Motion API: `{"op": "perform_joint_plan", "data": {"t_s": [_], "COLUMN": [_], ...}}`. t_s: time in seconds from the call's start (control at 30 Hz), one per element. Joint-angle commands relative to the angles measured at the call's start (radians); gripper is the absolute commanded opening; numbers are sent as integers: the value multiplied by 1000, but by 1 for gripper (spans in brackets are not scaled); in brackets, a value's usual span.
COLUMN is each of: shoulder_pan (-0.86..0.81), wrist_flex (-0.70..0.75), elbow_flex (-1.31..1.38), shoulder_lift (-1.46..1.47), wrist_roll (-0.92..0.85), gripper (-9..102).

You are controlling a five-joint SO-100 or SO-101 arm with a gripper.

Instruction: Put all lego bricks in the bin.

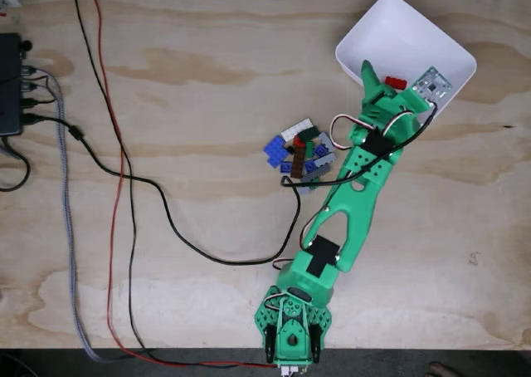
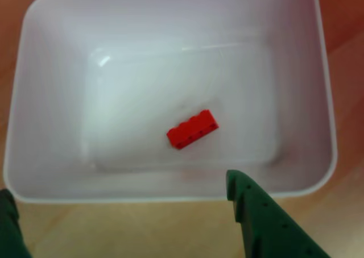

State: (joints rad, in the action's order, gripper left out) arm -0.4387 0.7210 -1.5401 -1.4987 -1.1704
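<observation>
You find no readable text, label, brand, number or sign in either view. The small circuit board [image 1: 432, 84] at the arm's tip, seen from the fixed camera, carries marks too small and blurred for you to make out. The red brick [image 2: 192, 128] in the bin [image 2: 51, 70] shows plain studs, with no lettering you can read. The bin walls are bare white. The pile of bricks [image 1: 300, 151] on the table [image 1: 207, 61] gives you colours alone, no print. The black box [image 1: 10, 85] at the left edge of the fixed view shows no legible marking.
</observation>
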Motion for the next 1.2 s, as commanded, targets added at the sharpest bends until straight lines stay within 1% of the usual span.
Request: {"op": "perform_joint_plan", "data": {"t_s": [0.0,0.07,0.13,0.23,0.3,0.37,0.5,0.6,0.77,0.93,1.07,1.1,1.17], "shoulder_pan": [199,285,373,457,463,453,437,380,261,172,137,130,129], "wrist_flex": [350,344,314,322,305,250,250,256,249,301,225,224,209], "elbow_flex": [-291,-500,-634,-686,-692,-698,-683,-676,-683,-673,-741,-749,-769], "shoulder_lift": [-603,-603,-563,-488,-428,-379,-353,-337,-325,-341,-353,-354,-360], "wrist_roll": [-2,38,103,195,232,245,249,218,143,117,78,72,69], "gripper": [34,30,30,28,27,26,22,19,22,23,23,22,16]}}
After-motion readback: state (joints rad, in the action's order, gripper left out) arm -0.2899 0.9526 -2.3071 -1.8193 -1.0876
